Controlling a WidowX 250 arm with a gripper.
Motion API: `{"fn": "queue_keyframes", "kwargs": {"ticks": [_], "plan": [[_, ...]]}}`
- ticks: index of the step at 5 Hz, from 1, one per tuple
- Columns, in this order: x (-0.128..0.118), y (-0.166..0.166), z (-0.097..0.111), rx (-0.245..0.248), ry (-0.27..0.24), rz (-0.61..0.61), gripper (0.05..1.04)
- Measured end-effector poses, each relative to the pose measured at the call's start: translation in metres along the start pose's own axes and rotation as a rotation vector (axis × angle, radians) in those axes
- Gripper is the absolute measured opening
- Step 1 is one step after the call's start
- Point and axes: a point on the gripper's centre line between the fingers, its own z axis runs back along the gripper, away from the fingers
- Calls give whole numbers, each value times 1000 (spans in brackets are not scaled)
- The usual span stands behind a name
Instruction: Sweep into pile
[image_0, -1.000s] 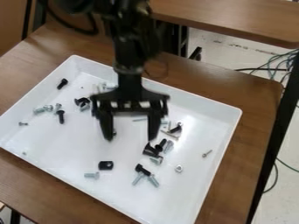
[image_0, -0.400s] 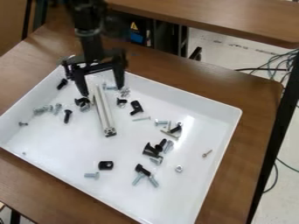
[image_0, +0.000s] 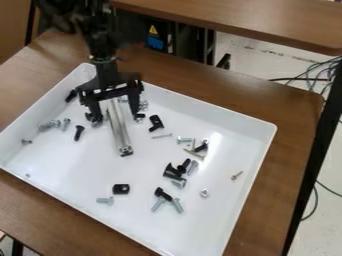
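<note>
Signage, camera view: one yellow warning triangle (image_0: 153, 30), apex at 12 o'clock, located near the top edge of the view, a little to the 11 o'clock side of 12. Stands on the face of a dark unit (image_0: 162, 35), in the gap between the near table (image_0: 190, 80) and the far tabletop (image_0: 260, 22). Symbol inside triangle: too small to make out. Blue label (image_0: 155, 43) on same face, just off the triangle at 6 o'clock; its markings too small to read. Legible words or numbers: none.
</note>
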Motion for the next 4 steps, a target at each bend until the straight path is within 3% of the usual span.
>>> {"fn": "queue_keyframes", "kwargs": {"ticks": [2,4], "plan": [[-1,7,-12,41,-10,-8,958],[-7,1,-21,38,21,-27,374]]}}
